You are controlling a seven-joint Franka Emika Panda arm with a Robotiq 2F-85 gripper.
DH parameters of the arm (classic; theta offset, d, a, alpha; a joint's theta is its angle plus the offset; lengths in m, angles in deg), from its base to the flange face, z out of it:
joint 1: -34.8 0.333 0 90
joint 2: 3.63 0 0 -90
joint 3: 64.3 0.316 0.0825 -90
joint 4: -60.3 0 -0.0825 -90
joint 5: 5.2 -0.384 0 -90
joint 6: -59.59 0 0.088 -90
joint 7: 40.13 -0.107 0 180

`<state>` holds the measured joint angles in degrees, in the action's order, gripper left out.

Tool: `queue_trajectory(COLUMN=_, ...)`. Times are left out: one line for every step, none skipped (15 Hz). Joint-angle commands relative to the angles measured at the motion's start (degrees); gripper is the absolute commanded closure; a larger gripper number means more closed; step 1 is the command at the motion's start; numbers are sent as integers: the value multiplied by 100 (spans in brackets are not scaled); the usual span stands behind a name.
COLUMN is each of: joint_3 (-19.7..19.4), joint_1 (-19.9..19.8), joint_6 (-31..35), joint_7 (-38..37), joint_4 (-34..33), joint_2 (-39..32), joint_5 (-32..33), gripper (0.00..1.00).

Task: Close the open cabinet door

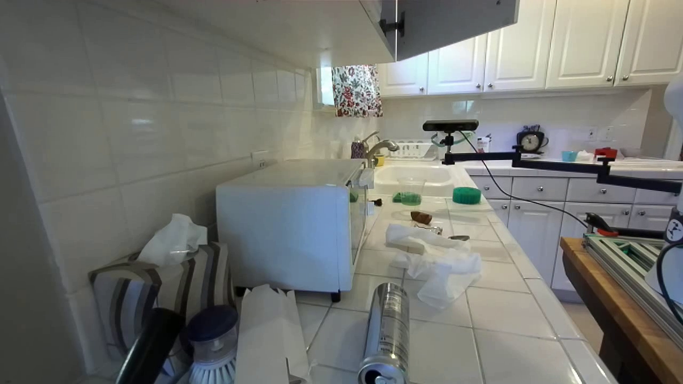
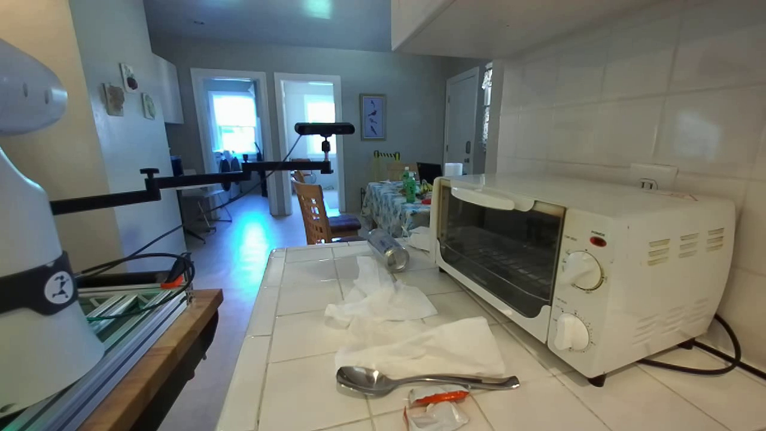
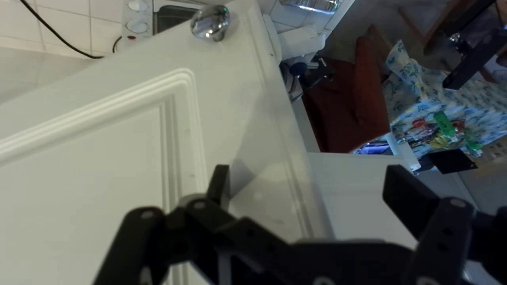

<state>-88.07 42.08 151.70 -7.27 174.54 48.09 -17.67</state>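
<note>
The cabinet door [image 1: 453,24] stands swung out from the upper wall cabinet [image 1: 299,26] in an exterior view. Its plain inner face is grey in shade, and a dark hinge [image 1: 394,25] shows at its root. In the wrist view a white raised-panel face with a shiny knob [image 3: 212,21] fills the left; it appears to be the outer face of this door [image 3: 99,170]. My gripper [image 3: 305,174] is open and empty. Its left finger is in front of that face, close to it; contact cannot be told. Its right finger is past the door's edge. The gripper is out of both exterior views.
A white toaster oven [image 2: 652,257] stands on the tiled counter [image 2: 299,335] below the cabinet. A can [image 1: 388,325], crumpled paper [image 1: 443,266] and a spoon [image 2: 419,381] lie there. A black camera [image 1: 451,126] sits on a boom beside the robot arm [image 2: 30,239].
</note>
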Motion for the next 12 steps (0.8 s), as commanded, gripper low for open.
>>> queue_trajectory(joint_3=63, joint_1=54, joint_6=409, joint_7=90, joint_4=216, joint_2=-61, joint_5=-306, gripper=0)
queue_trajectory(joint_3=91, joint_1=72, joint_6=492, joint_7=94, joint_4=256, joint_2=-100, joint_5=-356, gripper=0)
queue_trajectory(joint_3=125, joint_1=66, joint_6=595, joint_7=81, joint_4=304, joint_2=-127, joint_5=-400, gripper=0)
queue_trajectory(joint_3=156, joint_1=76, joint_6=683, joint_7=85, joint_4=341, joint_2=-155, joint_5=-435, gripper=0)
queue_trajectory(joint_3=184, joint_1=80, joint_6=767, joint_7=85, joint_4=385, joint_2=-175, joint_5=-472, gripper=0)
queue_trajectory(joint_3=243, joint_1=48, joint_6=894, joint_7=55, joint_4=435, joint_2=-203, joint_5=-475, gripper=0)
queue_trajectory(joint_3=285, joint_1=48, joint_6=962, joint_7=54, joint_4=477, joint_2=-223, joint_5=-478, gripper=0)
queue_trajectory(joint_3=347, joint_1=38, joint_6=1060, joint_7=34, joint_4=522, joint_2=-239, joint_5=-470, gripper=0)
queue_trajectory(joint_3=407, joint_1=38, joint_6=1212, joint_7=18, joint_4=605, joint_2=-240, joint_5=-481, gripper=0)
queue_trajectory(joint_3=454, joint_1=43, joint_6=1341, joint_7=19, joint_4=666, joint_2=-246, joint_5=-483, gripper=0)
queue_trajectory(joint_3=529, joint_1=21, joint_6=1495, joint_7=-13, joint_4=722, joint_2=-264, joint_5=-450, gripper=0)
queue_trajectory(joint_3=588, joint_1=14, joint_6=1675, joint_7=-29, joint_4=801, joint_2=-262, joint_5=-440, gripper=0)
